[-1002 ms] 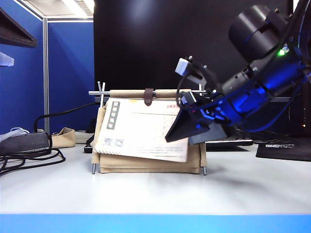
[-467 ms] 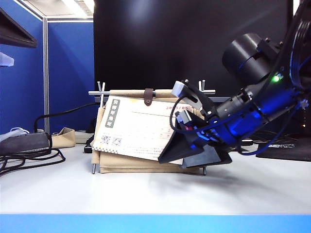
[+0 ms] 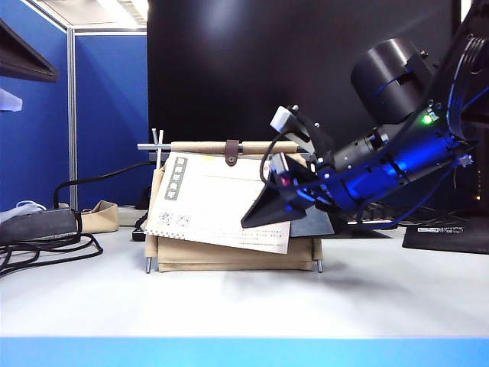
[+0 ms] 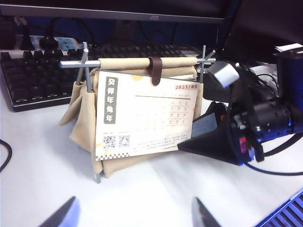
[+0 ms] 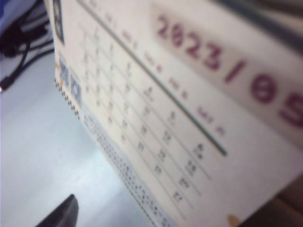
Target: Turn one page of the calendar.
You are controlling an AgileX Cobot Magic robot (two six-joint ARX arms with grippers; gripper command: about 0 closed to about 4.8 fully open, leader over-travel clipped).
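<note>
The right gripper (image 3: 263, 218) hides the upper part of the page's (image 3: 218, 202) right edge in the exterior view. In the right wrist view the page (image 5: 156, 118) is blurred, some of its grid figures still readable, and one dark fingertip (image 5: 59, 213) is cut off at seven o'clock. The left gripper's fingertips (image 4: 61, 216) are cut off at the left wrist view's six-o'clock edge.

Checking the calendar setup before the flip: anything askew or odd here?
Yes. The 2023/05 page hangs crooked on the calendar, its lower right corner swung down over the pouch's front. The right hand sits at that corner, jaws open. The left hand hovers in front, also open.
</note>
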